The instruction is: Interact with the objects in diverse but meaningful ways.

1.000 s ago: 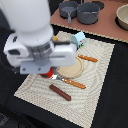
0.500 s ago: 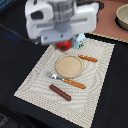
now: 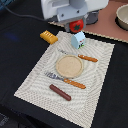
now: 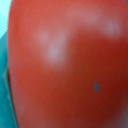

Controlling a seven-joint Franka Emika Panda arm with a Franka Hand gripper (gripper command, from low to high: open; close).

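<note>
Only partly visible: red tomato (image 3: 76, 25) beneath the arm (image 3: 70, 9).

A: Item one is showing as what?
B: Tomato (image 3: 76, 25), showing red with a dark green top; in the wrist view the tomato (image 4: 65, 65) is filling the frame in glossy red with pale highlights and one dark speck.
A: Next?
B: Carton (image 3: 78, 39), showing white and teal. Bread (image 3: 48, 36), showing yellow-orange with ridges.
A: The long one?
B: Sausage (image 3: 60, 92), reading reddish brown.
A: Tableware?
B: Plate (image 3: 69, 66), showing tan. Fork (image 3: 64, 80) and knife (image 3: 81, 56), both showing orange handles and grey metal ends.
A: Underneath?
B: Mat (image 3: 35, 85), showing cream with fine stripes, lying on a black table (image 3: 15, 55).
</note>
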